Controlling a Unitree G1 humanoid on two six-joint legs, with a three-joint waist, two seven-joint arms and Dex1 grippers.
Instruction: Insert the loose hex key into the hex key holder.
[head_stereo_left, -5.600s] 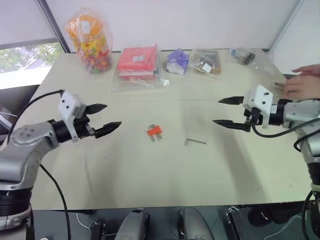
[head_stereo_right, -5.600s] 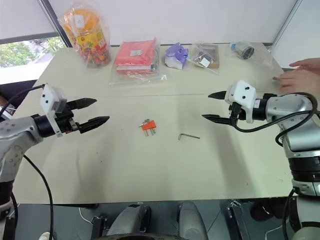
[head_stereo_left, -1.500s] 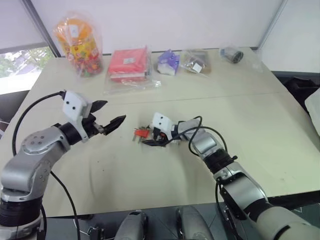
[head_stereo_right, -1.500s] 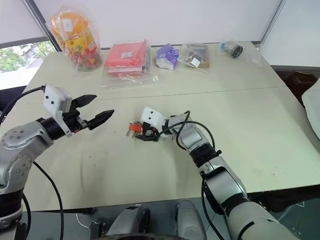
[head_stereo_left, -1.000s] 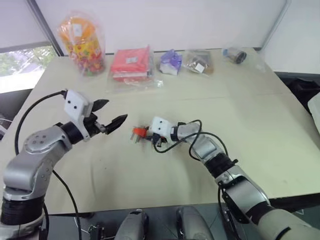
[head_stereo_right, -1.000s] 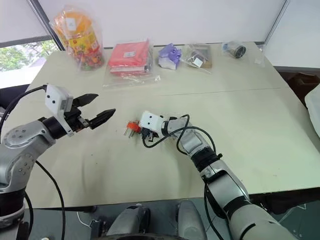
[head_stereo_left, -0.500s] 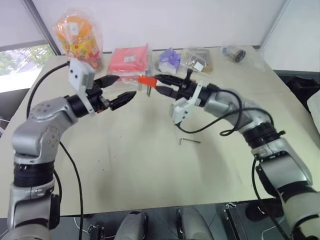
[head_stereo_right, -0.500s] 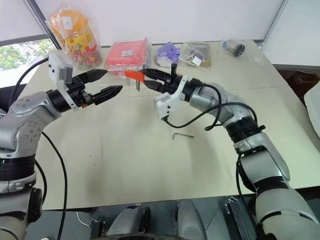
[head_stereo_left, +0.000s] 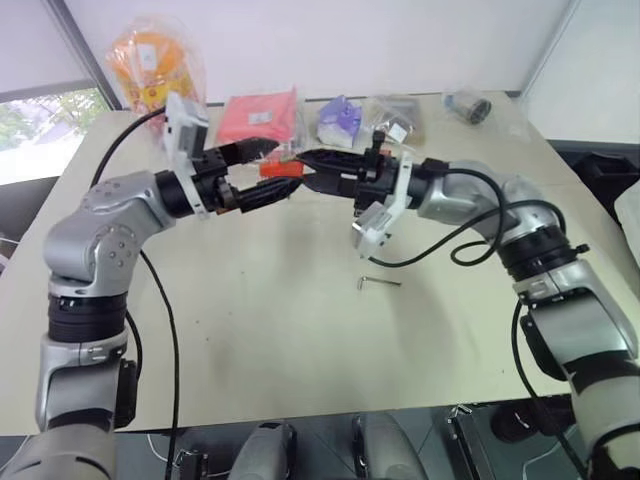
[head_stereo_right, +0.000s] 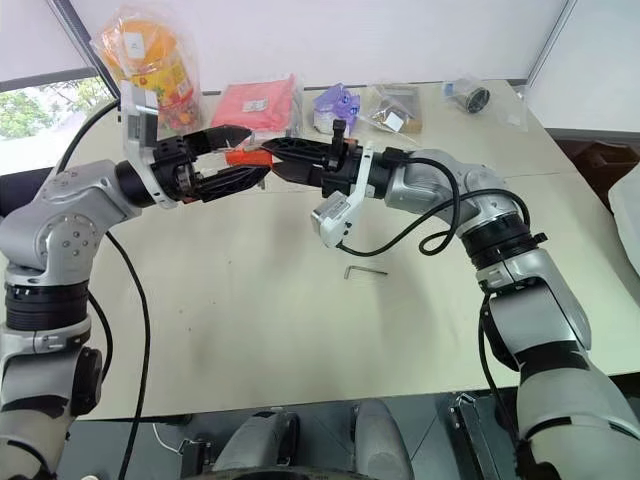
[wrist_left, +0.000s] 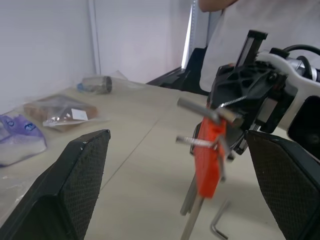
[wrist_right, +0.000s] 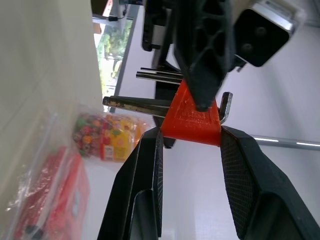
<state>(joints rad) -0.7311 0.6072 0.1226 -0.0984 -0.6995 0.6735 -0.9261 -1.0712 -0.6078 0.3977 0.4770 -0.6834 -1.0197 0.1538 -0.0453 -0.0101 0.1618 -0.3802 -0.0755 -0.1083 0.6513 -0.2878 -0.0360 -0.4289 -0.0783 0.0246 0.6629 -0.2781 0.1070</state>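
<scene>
Between the textured matt black fingers (wrist_right: 245, 170) of the right pincer (wrist_right: 190, 137) sits the hex key holder (wrist_right: 192, 117), smooth orange-red plastic with dull grey metal keys. Below it, the loose hex key (head_stereo_left: 380, 281), seemingly bare metal, lies on the matt beige worktop (head_stereo_left: 300, 340).

- a pale table (head_stereo_right: 250, 340) carries a row of packets along its far edge.
- a bag of colourful sweets (head_stereo_right: 160, 62) stands at the far left corner.
- a red-pink packet in clear plastic (head_stereo_right: 262, 105) lies beside it.
- a purple bag (head_stereo_right: 333, 108), a brown packet (head_stereo_right: 392, 110) and a small dark cylinder in plastic (head_stereo_right: 467, 98) follow to the right.
</scene>
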